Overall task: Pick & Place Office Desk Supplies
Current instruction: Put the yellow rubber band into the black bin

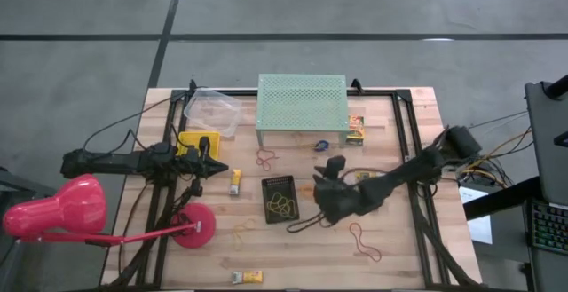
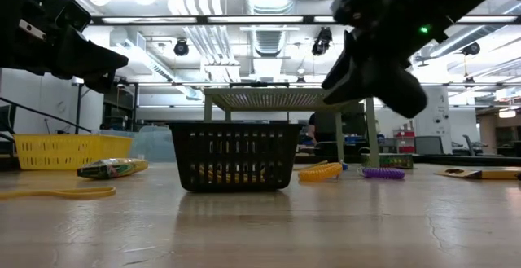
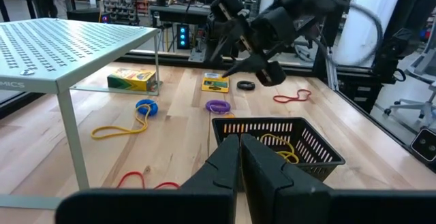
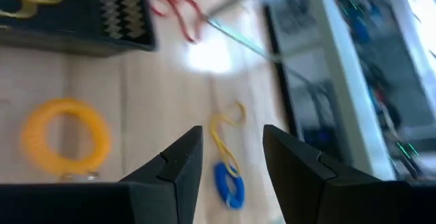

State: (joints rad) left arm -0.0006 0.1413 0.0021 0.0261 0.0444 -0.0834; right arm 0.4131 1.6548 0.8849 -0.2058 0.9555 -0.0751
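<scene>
Your right claw (image 1: 327,188) hangs above the table with its fingers (image 4: 178,163) spread and nothing between them, just off the 3 o'clock side of the black basket (image 1: 280,199). Below it in the right wrist view lie a yellow coil (image 4: 65,137) and a small blue ring (image 4: 228,183) tied to a thin yellow band (image 4: 225,130). Treat these as very light, soft and springy; I'd judge they'll squash and slip out of a loose pinch. Take the coil across its thickness at one side, not across the whole loop. For the blue ring, pinch the ring body itself, since the band will just stretch.

The basket already holds yellow bands (image 1: 281,205). Red bands lie at 12 o'clock (image 1: 265,158) and 4 o'clock (image 1: 364,240) from it; thin and flat, so press down to the wood before closing.

Your left claw (image 1: 211,168) waits at 10 o'clock of the basket, pressed together, empty.
</scene>
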